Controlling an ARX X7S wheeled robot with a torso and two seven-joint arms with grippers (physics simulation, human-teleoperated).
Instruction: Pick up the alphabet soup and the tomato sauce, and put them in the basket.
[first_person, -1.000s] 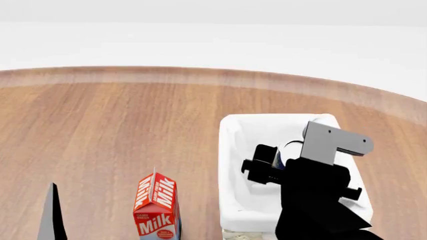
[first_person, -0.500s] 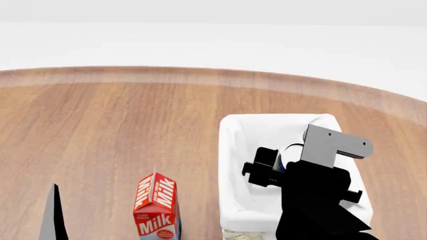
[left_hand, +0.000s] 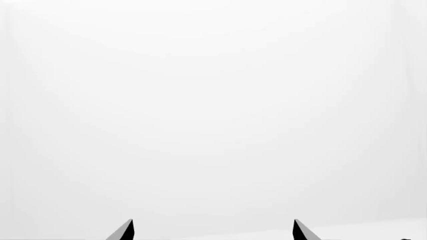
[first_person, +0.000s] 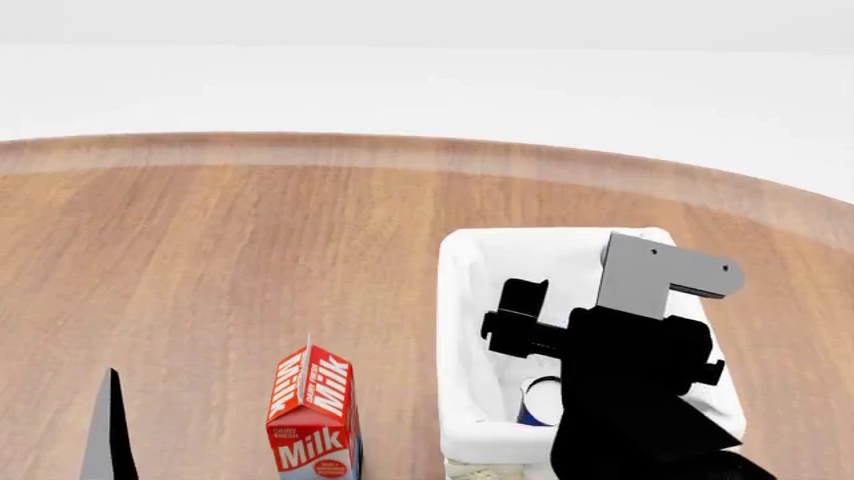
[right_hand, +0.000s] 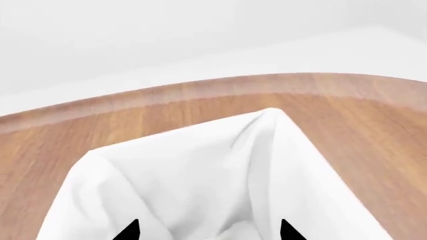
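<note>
While I look down from the head camera, the round-edged brown wooden table (first_person: 267, 260) fills most of my view. On its right part sits the rectangular cream wicker basket with a white cloth liner (first_person: 461, 300). My right gripper (first_person: 514, 320) hangs over the basket on its black arm, and in the right wrist view its two dark fingertips (right_hand: 130, 231) stand apart with only liner between them, so it is released and holds nothing. A small cylindrical can with a blue label and silvery-white top (first_person: 538, 402), the alphabet soup, lies inside the basket near its near edge, partly hidden by the arm. A red-and-white milk carton (first_person: 314, 415) stands upright at the table's near edge, just left of the basket. My left gripper (left_hand: 212, 231) shows two tips apart against blank white, empty.
</note>
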